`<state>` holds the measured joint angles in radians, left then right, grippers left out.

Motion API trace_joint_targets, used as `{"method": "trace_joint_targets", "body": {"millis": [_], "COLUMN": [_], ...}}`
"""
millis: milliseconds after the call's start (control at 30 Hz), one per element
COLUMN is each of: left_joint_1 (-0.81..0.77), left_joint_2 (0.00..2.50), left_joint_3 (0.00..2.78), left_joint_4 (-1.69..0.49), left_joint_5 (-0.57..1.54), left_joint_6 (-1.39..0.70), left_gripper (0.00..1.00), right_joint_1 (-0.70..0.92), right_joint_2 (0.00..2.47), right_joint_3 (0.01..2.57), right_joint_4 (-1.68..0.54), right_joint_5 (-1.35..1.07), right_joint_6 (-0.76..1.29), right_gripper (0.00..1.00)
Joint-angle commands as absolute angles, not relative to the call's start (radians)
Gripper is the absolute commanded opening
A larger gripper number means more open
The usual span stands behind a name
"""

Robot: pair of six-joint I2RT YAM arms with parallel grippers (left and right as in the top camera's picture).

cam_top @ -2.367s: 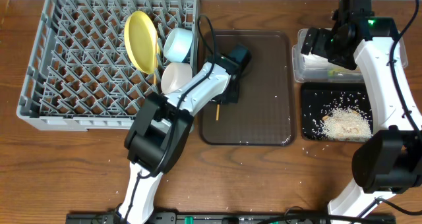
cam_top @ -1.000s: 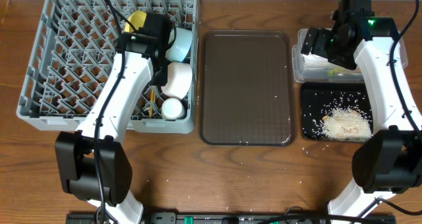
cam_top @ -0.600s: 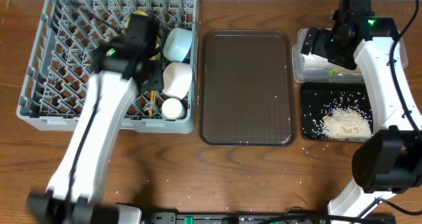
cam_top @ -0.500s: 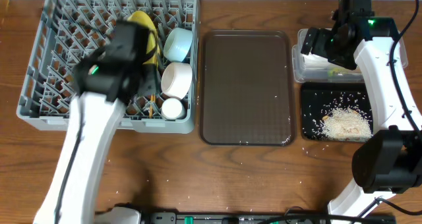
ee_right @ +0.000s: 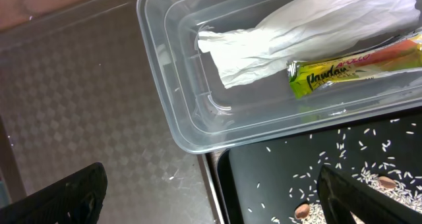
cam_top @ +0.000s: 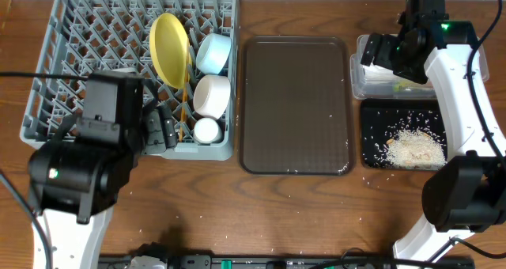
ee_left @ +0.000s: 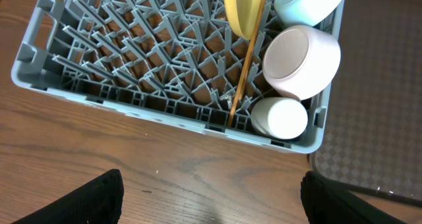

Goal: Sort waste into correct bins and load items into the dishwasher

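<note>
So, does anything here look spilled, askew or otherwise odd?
Only minor mess: a few stray rice grains lie along the near edge of the brown tray and on the table in front of it, outside the black tray that holds the rice pile. Everything in the rack sits tidily; nothing looks damaged.

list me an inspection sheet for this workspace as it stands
surface: wooden table, a few white specks scattered on it
job's things: yellow plate, blue bowl, white bowl, cup and chopsticks all in the grey rack; napkin and wrapper in the clear tub; rice heaped in the black tray
clutter: brown tray between rack and tub
hands: left hand open, holding nothing, by the rack's front edge; right hand open, holding nothing, over the tub and black tray
cables: black cable running from the left arm off the left edge
surroundings: nothing seen
</note>
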<state>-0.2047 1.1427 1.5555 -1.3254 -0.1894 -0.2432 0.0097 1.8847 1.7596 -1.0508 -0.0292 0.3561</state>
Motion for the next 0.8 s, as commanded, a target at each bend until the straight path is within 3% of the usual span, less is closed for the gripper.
{"method": "trace_joint_targets", "body": {"millis": [0,667,767], "left_joint_1": [-0.203,-0.204,-0.199], "left_joint_2": [1.134,1.135,1.134], "left_joint_3": [1.556,1.556,1.553], "left_joint_4": [-1.332,-1.383,-1.355], "left_joint_5": [-0.19,-0.221,-0.226], "left_joint_6": [-0.254,-0.256,-0.256], "left_gripper": [0.88,0.92,0.96], "right_joint_1": [0.014,0.014,0.014], "right_joint_2": [1.865,1.865,1.865], "right_joint_3": [1.764,1.764,1.764], "right_joint_4": [-1.051,-1.05,-1.051], "right_joint_5": [-0.023,-0.023,-0.023], "right_joint_6": [0.359,0.359,0.358], "right_gripper": [0.99,0.99,0.99]}}
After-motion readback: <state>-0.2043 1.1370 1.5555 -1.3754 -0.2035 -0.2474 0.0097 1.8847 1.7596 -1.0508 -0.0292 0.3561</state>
